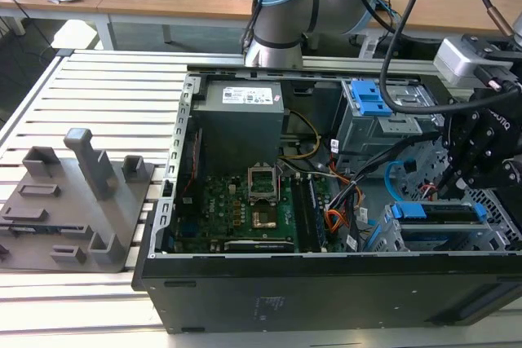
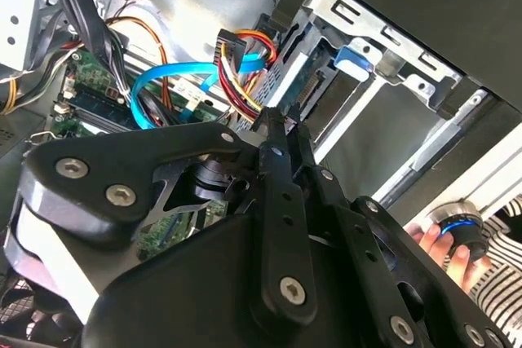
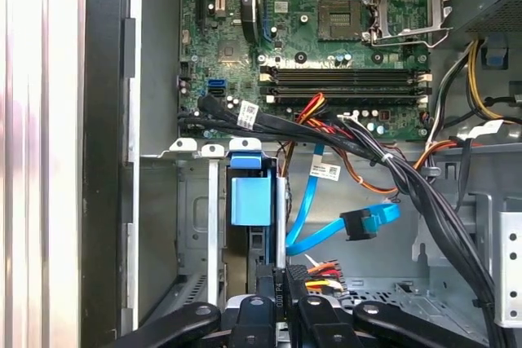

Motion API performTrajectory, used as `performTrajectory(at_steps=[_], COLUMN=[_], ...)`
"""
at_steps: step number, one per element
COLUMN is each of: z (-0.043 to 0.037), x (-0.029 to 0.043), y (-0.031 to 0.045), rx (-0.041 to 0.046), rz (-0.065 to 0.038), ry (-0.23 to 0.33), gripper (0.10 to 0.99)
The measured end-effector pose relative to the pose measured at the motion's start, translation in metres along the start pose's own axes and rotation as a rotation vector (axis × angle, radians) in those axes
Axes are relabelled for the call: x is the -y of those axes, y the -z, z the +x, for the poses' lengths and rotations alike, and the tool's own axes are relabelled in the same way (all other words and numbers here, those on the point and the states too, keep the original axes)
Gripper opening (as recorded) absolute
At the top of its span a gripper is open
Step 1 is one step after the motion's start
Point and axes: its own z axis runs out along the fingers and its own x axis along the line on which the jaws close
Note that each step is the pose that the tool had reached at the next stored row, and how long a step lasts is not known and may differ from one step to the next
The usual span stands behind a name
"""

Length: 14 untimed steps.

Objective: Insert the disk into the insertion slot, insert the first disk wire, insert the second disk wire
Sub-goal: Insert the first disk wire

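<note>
Pincer (image 3: 277,279) pinches a disk wire connector (image 3: 298,276) beside the disk (image 3: 250,201) seated in the insertion slot (image 3: 192,218).

exterior view: set back, high, looking down into the open computer case (image 1: 326,291) on the slatted table (image 1: 90,87) | first wrist view: close, straight down on motherboard (image 3: 326,30) | second wrist view: close, slanting past gripper (image 2: 277,120) | all share the blue cable (image 3: 308,201)
</note>
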Motion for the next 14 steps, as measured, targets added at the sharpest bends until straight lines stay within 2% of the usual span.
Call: performTrajectory(at_steps=[3,14], z=[0.0063,0.006], x=[0.0001,0.0014], y=[-0.0005,-0.007], rx=[0.0001,-0.0001], rz=[0.0,0.0], ry=[0.0,0.0], gripper=[0.173,0.173])
